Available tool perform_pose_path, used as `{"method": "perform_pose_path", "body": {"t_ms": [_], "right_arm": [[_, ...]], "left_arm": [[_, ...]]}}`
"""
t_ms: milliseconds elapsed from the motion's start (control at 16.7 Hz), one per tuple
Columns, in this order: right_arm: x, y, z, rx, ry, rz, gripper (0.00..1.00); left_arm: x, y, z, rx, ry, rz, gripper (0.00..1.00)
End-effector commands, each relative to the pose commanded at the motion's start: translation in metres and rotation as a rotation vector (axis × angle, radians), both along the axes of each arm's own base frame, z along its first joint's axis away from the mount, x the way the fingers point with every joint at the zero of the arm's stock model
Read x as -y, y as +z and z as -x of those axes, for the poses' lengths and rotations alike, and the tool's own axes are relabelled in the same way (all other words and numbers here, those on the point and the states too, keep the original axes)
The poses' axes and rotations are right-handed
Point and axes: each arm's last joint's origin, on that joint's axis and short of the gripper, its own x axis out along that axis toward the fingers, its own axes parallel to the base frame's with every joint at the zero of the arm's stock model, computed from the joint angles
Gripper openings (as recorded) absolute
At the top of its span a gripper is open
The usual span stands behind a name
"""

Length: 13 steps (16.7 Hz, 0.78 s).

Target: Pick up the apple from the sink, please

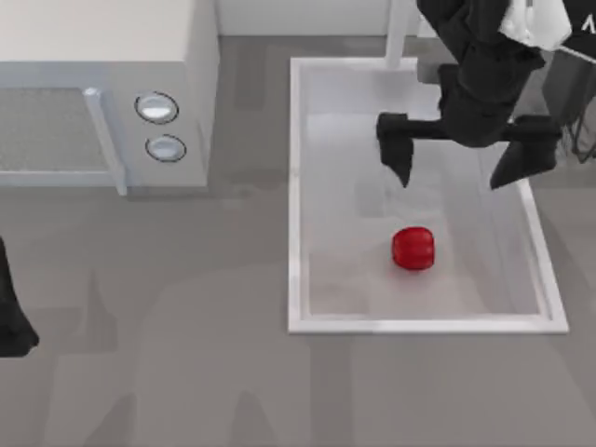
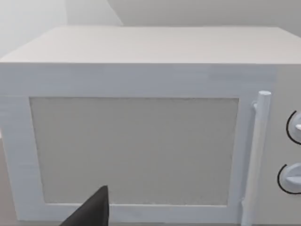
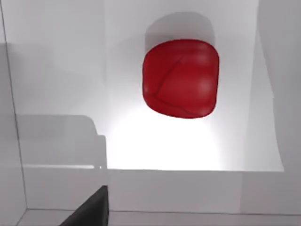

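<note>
Apple (image 1: 413,249), glossy red and faintly ridged, lies on your sink (image 1: 296,186) floor nearer the front rim, apart from your right gripper (image 1: 461,172) hovering wide-spread above the basin.

White box microwave (image 1: 102,93): far and left parts cut by the top view's edge; in the left wrist view its two round knobs (image 2: 295,150) are cut off.
Black left pincer (image 1: 14,321): mostly out of frame in front of the microwave; finger spacing untellable.
White rectangular sink (image 1: 296,186): far rim partly hidden behind the black right arm (image 1: 484,84).
</note>
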Motion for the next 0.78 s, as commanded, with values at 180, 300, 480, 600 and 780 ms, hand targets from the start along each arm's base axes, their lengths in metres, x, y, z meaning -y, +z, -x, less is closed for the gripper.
{"method": "perform_pose_path", "body": {"t_ms": [180, 300, 480, 600, 780], "right_arm": [[-0.015, -0.024, -0.01, -0.07, -0.001, 0.029, 1.0], [-0.019, -0.03, -0.013, -0.088, -0.001, 0.037, 1.0], [-0.019, -0.03, -0.013, -0.088, -0.001, 0.037, 1.0], [-0.016, -0.03, -0.013, -0.088, -0.006, 0.036, 1.0], [-0.017, -0.046, -0.015, -0.094, -0.006, 0.039, 1.0]], "left_arm": [[0.0, 0.0, 0.0, 0.0, 0.0, 0.0, 1.0], [0.0, 0.0, 0.0, 0.0, 0.0, 0.0, 1.0], [0.0, 0.0, 0.0, 0.0, 0.0, 0.0, 1.0], [0.0, 0.0, 0.0, 0.0, 0.0, 0.0, 1.0], [0.0, 0.0, 0.0, 0.0, 0.0, 0.0, 1.0]]}}
